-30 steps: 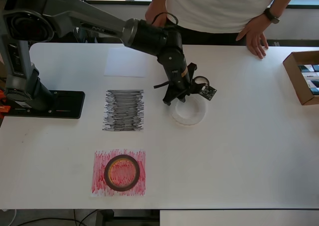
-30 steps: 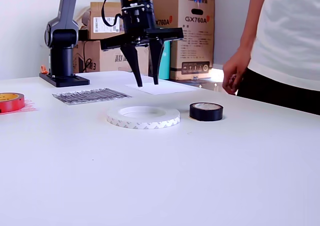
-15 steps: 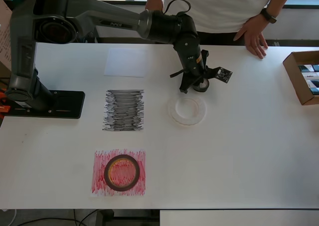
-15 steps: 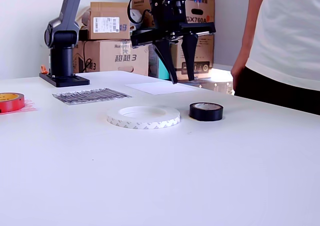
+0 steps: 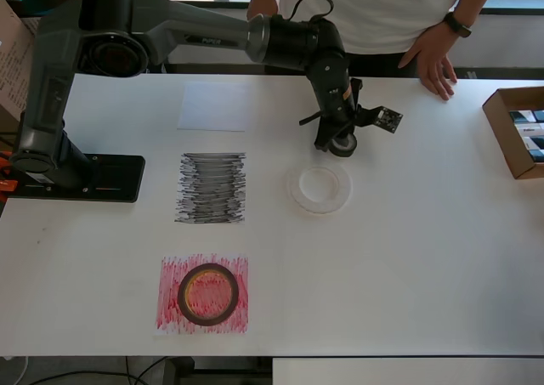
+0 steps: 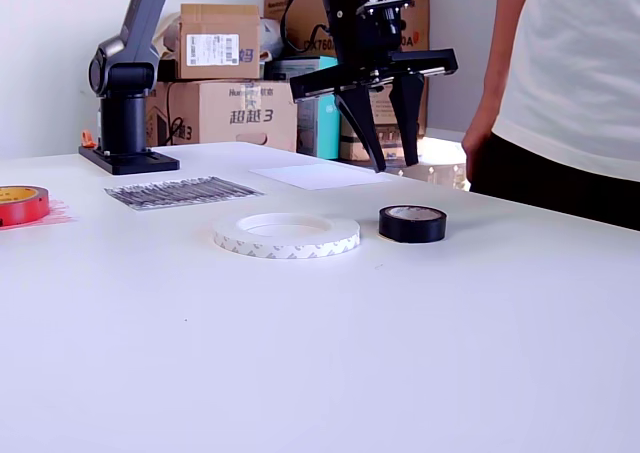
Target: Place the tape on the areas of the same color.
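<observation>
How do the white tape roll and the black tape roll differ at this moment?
The white tape roll is a broad ring; the black tape roll is much smaller across. The white one lies clear of the arm, while the open gripper hangs above the black one. Both lie flat on the bare table, off any colored patch.

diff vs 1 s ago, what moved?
The open gripper swung from above the white tape to above the black tape, rightward in the exterior view; nothing gripped yet. All three rolls sit where they were, the red tape on the red patch.
</observation>
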Motion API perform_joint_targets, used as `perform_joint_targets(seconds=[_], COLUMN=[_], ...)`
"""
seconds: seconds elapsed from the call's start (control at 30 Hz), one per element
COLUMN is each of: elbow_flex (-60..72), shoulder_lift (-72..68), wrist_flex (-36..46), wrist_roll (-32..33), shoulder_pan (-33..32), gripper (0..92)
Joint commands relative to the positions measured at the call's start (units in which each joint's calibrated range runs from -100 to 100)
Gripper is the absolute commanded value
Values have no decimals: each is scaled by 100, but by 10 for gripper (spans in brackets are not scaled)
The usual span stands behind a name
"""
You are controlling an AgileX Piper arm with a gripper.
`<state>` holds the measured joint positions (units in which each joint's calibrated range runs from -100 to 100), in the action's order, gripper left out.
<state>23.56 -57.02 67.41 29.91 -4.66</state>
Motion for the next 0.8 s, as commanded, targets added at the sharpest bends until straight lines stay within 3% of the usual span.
perform_joint_targets(seconds=[0.0,0.77], elbow_flex=[38,38], shoulder_lift=[-42,-594], wrist_flex=[-25,-68], wrist_roll=[-19,-19], shoulder_pan=[-17,15], gripper=[340,340])
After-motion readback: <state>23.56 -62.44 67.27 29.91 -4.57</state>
